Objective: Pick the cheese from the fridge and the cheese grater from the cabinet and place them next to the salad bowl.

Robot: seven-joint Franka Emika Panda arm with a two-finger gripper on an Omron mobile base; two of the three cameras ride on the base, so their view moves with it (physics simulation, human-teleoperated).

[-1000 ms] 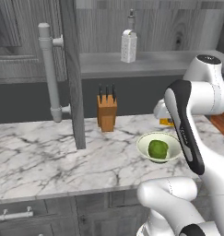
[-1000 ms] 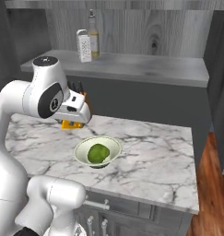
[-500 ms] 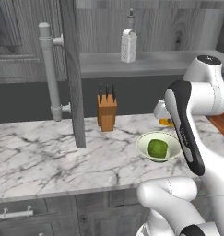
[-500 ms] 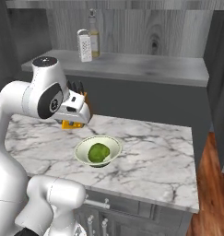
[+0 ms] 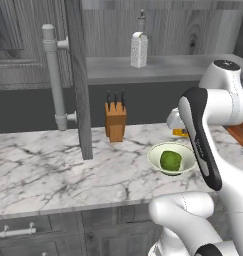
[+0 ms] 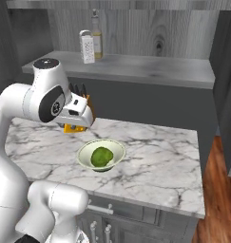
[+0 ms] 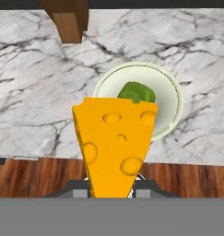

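Cheese (image 7: 114,145) rides in the closed pincer (image 7: 112,182), over the salad bowl (image 7: 171,94).

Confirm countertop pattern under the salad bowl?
White marble with grey veining. The countertop shows it best in the hand view, around the salad bowl.

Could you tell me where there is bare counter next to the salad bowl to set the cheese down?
Bare marble lies right of the salad bowl, out to the counter end, and left of it toward the open cabinet door. Behind it is tighter: the knife block stands there. The gripper hangs high above the bowl's near side with the cheese.
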